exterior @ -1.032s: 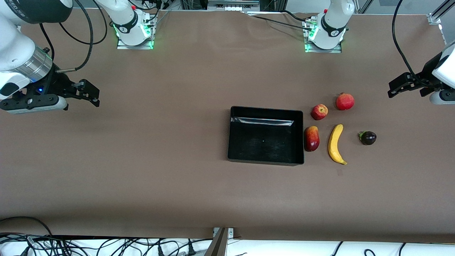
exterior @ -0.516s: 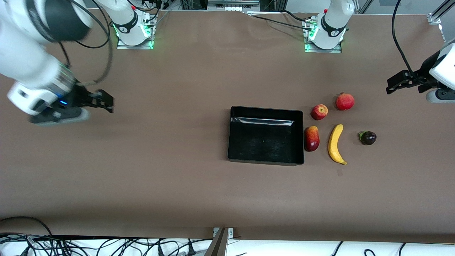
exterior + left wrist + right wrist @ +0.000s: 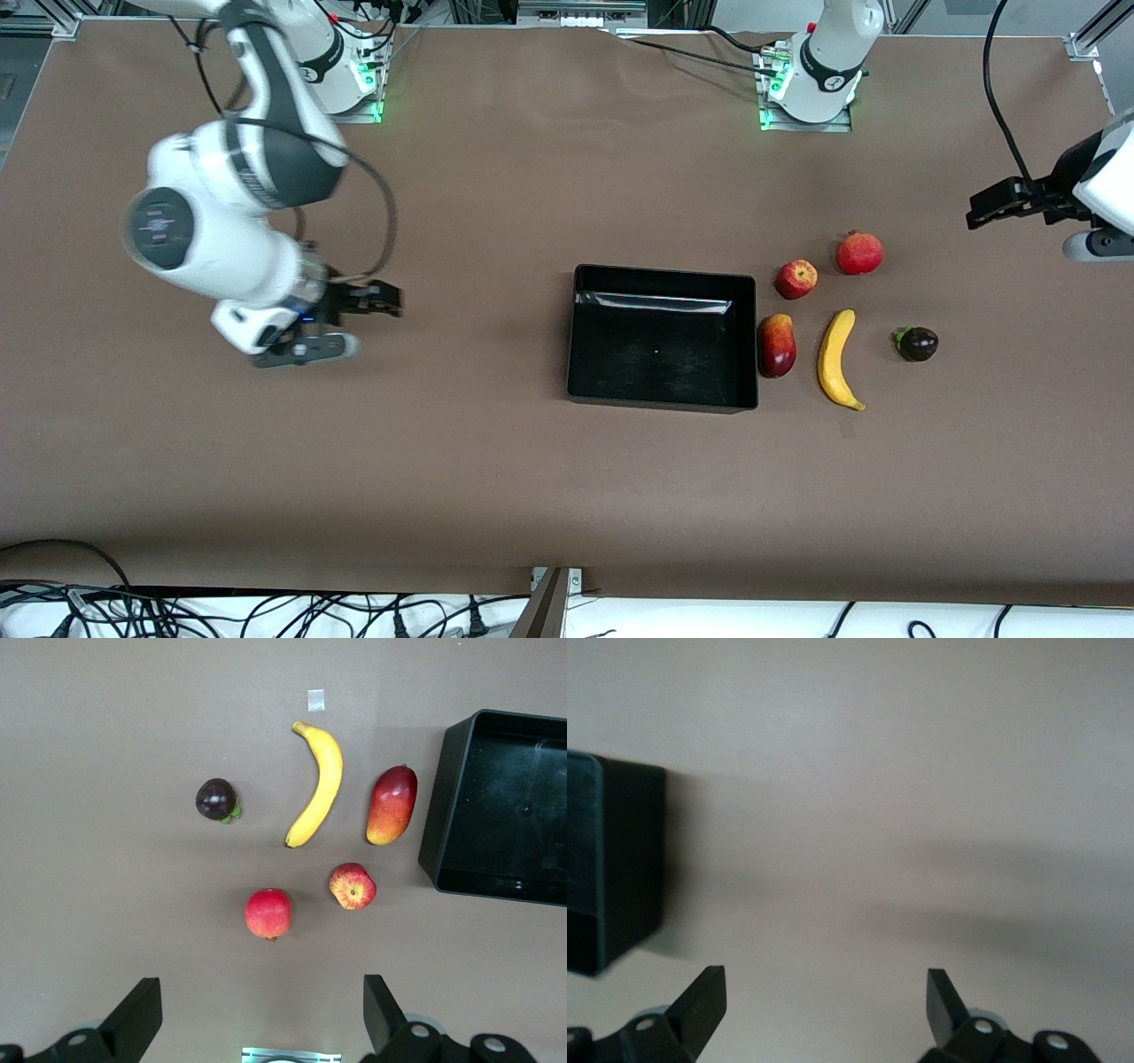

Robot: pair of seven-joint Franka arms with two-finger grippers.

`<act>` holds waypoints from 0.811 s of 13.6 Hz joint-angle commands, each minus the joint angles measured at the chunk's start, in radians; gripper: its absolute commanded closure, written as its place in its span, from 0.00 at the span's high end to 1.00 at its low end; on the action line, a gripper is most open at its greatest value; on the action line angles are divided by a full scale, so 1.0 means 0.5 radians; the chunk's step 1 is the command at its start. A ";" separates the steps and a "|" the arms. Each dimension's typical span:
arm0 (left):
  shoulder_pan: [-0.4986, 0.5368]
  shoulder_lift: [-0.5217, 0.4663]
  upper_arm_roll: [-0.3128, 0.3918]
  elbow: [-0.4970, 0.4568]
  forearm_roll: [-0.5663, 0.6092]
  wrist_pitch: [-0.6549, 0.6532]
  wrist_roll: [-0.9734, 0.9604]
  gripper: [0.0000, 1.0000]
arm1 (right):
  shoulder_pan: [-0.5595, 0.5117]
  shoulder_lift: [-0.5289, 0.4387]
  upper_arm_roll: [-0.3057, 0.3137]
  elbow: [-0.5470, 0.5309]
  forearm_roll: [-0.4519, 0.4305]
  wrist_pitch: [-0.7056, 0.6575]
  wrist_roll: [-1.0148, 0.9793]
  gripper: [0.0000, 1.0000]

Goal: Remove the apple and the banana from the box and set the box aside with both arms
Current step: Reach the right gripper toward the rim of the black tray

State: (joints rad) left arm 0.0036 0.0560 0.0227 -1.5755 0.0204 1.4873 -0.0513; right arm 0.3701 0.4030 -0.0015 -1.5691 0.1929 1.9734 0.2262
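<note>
Box and five fruits laid out on the table, both grippers spread wide with nothing held.

The black box (image 3: 663,338) is seen sitting mid-table, a bit toward the left arm's end. The mango (image 3: 777,346) is parked just beside its wall at 3 o'clock, then the banana (image 3: 837,359), then the mangosteen (image 3: 917,344) farther out toward the left arm's end. The apple (image 3: 796,279) is found at about 12 o'clock from the mango, and the pomegranate (image 3: 859,253) at roughly 1 o'clock from the banana. The right gripper (image 3: 376,301) is held over bare table at the box's 9 o'clock. The left gripper (image 3: 997,206) is held over the table's left-arm end.
</note>
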 commanded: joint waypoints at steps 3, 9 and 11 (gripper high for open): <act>0.057 0.041 0.001 -0.012 0.039 0.063 0.023 1.00 | 0.508 0.387 -0.034 0.122 -0.005 0.516 0.719 1.00; 0.115 0.048 0.001 -0.006 0.012 0.066 0.047 1.00 | 0.747 0.737 -0.043 0.377 -0.186 0.676 1.247 0.98; 0.112 0.051 -0.002 -0.006 0.011 0.069 0.047 1.00 | 0.809 0.795 -0.058 0.377 -0.287 0.692 1.357 0.83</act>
State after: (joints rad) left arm 0.0562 0.0855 0.0252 -1.5763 0.0246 1.5122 -0.0504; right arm 0.7338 0.7578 -0.0098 -1.4172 0.0919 2.3078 0.8377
